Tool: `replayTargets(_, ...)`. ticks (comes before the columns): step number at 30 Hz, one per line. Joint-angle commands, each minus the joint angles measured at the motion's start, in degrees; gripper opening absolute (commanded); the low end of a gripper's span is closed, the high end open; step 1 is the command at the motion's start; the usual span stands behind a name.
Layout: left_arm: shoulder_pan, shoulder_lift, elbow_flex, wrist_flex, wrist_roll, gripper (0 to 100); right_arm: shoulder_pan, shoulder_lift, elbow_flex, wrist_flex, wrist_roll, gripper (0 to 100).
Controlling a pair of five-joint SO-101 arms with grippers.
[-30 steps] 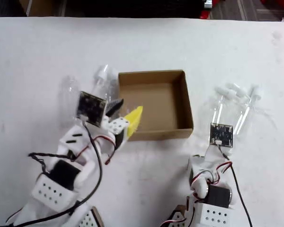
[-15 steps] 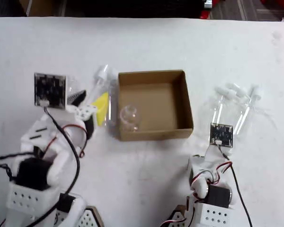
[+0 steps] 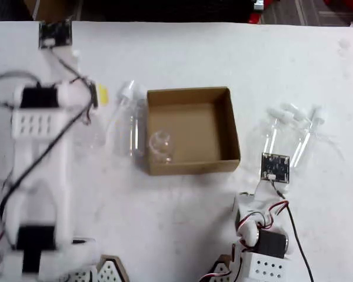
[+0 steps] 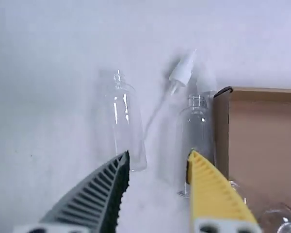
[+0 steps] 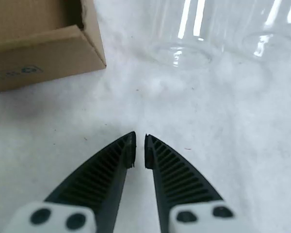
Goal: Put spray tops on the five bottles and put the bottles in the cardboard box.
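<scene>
2 capless bottles (image 4: 123, 121) (image 4: 196, 131) by box (image 3: 191, 166) | 1 btl (image 3: 160, 145) inside | 1 loose top (image 4: 182, 73) | L jaws apart | R jaws clenched

White arms (image 3: 38, 176), black motors (image 3: 269, 241), dark cables (image 3: 294, 226); left hand (image 4: 158, 156) grey-yellow, right hand (image 5: 139, 139) black

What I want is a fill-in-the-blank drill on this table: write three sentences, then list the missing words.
1. The left tool has one grey finger and one ___ finger.
2. The cardboard box holds exactly ___ bottle.
3. Outside the box, a loose white ___ lies by the neck of an open bottle.
Missing words: yellow; one; spray top
</scene>
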Motion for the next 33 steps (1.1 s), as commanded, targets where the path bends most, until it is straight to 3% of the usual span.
replayTargets(1,-1.63,18.07,-21.98,7.47,0.79,18,0.48,-0.22,0.53,0.13,-0.62,1.7)
replayTargets(8,-6.55,42.77,-48.88,10.2,4.92,18,0.48,-0.22,0.53,0.13,-0.62,1.7)
replayTargets(18,-7.25,68.18,-77.36,13.89,5.71,18,0.48,-0.22,0.53,0.13,-0.62,1.7)
replayTargets(26,-7.69,79.78,-87.47,13.27,5.63,18,0.48,-0.22,0.53,0.13,-0.62,1.7)
replayTargets(33,-7.52,82.51,-87.74,11.87,5.36,18,0.48,-0.22,0.53,0.13,-0.62,1.7)
